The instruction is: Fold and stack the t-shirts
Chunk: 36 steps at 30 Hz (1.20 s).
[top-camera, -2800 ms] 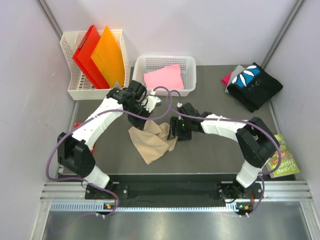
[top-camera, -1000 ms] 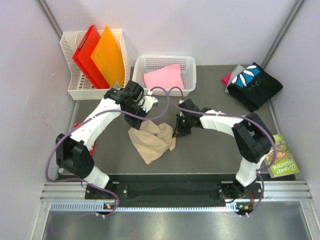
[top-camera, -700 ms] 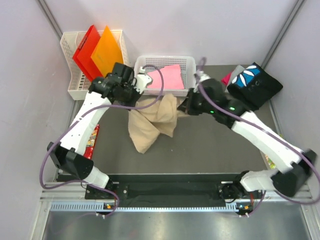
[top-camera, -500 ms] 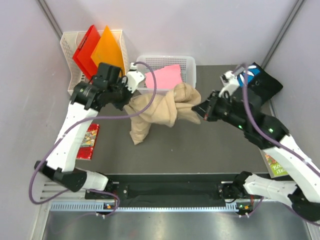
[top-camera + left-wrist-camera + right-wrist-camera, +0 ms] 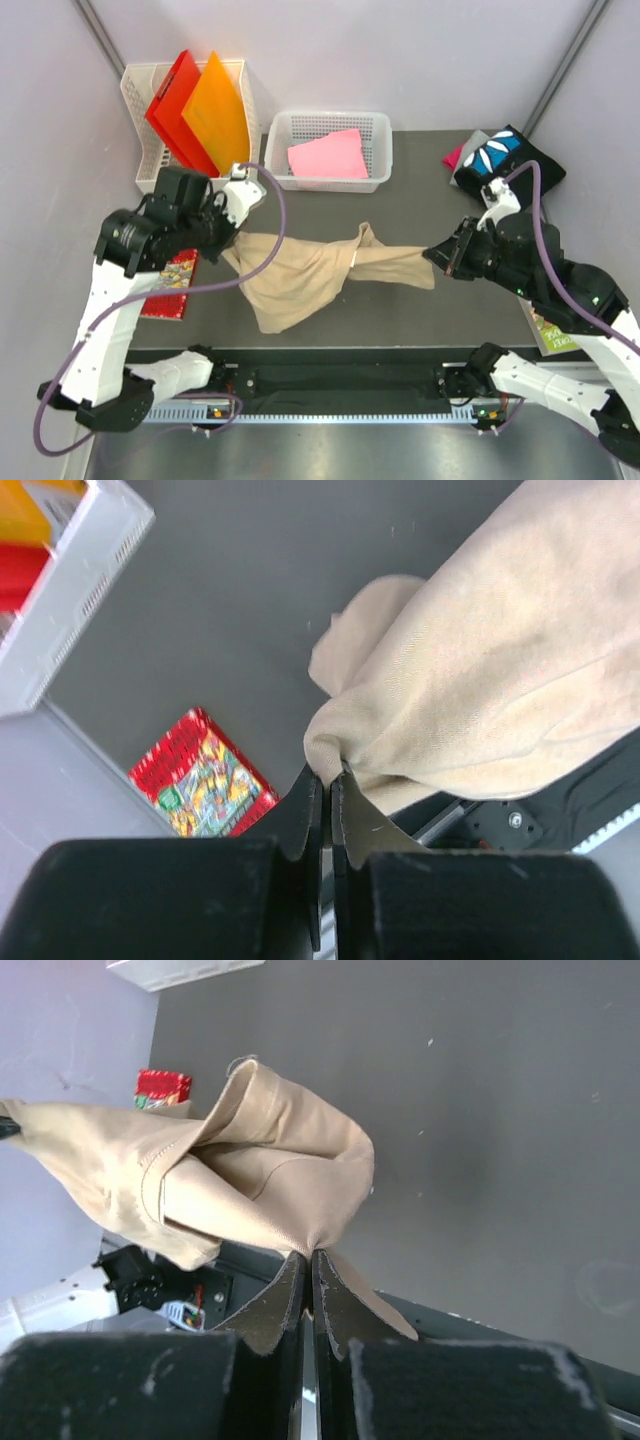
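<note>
Crumpled a second ago, the tan t-shirt [image 5: 310, 275] now hangs stretched over the table [image 5: 440, 200] — left pincer [image 5: 228, 245] pinching its nine-o'clock end, right pincer [image 5: 432, 257] its three-o'clock end. Still too bunched, I judge, to lay flat.

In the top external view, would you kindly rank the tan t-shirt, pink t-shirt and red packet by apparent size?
1. tan t-shirt, largest, though held up nearer the camera.
2. pink t-shirt.
3. red packet, partly hidden.

left arm [image 5: 108, 305] and right arm [image 5: 568, 290]: glossy white link shells, bulky black joint housings, looping purple cables, and matte black tapered jaws.
</note>
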Each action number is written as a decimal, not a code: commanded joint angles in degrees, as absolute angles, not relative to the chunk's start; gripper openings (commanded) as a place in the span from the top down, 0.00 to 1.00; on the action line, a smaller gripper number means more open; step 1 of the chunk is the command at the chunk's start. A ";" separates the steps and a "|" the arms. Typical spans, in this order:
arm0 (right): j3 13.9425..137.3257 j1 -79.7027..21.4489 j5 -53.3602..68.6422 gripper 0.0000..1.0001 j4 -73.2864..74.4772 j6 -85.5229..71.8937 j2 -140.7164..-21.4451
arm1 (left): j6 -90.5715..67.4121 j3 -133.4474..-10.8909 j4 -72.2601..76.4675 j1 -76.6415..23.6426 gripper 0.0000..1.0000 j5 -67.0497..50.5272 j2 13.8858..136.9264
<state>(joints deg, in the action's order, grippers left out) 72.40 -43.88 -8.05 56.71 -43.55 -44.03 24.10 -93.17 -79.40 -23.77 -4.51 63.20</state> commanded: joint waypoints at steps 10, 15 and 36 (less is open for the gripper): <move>105.44 -44.47 -22.67 1.00 62.67 -32.80 -54.23 | 27.50 -150.19 -80.97 -23.64 1.00 -2.65 86.84; 100.56 -44.30 -26.18 1.00 62.48 -33.83 -48.79 | 33.66 -118.79 -60.58 -23.56 1.00 5.27 67.90; 106.78 -44.30 -37.97 1.00 73.21 -34.89 -51.77 | 33.92 -107.07 -82.35 -23.55 1.00 -9.74 67.24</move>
<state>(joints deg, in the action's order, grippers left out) 103.42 -44.23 -33.43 72.47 -37.19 -54.39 33.08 -107.94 -71.00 -24.29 -3.73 68.49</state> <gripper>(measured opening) 0.010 0.034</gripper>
